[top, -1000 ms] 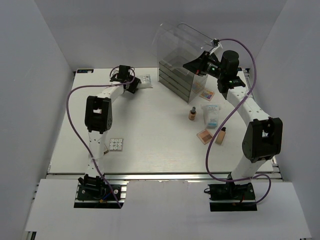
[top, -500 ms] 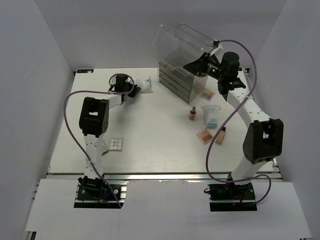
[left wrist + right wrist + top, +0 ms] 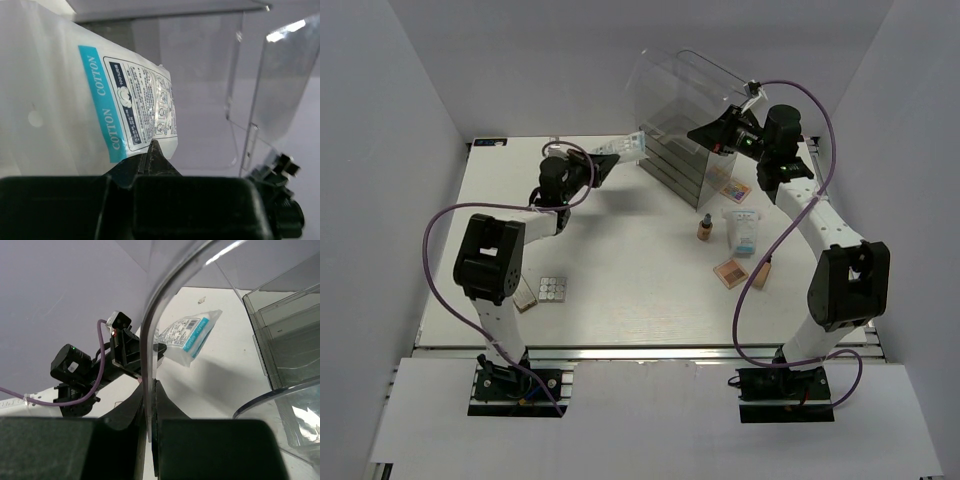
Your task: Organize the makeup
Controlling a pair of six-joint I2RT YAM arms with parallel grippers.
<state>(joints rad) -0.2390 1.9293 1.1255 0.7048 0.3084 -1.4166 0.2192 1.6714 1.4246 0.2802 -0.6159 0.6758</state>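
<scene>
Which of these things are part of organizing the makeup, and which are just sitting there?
Job: cotton packet in left claw; upright foundation bottle; second foundation bottle; near peach palette; far peach palette; blue-white packet; grid palette.
Also part of the job: drawer box, its clear lid pinched by right claw.

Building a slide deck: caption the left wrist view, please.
Left gripper shut on a cotton packet, held before the clear box.
</scene>
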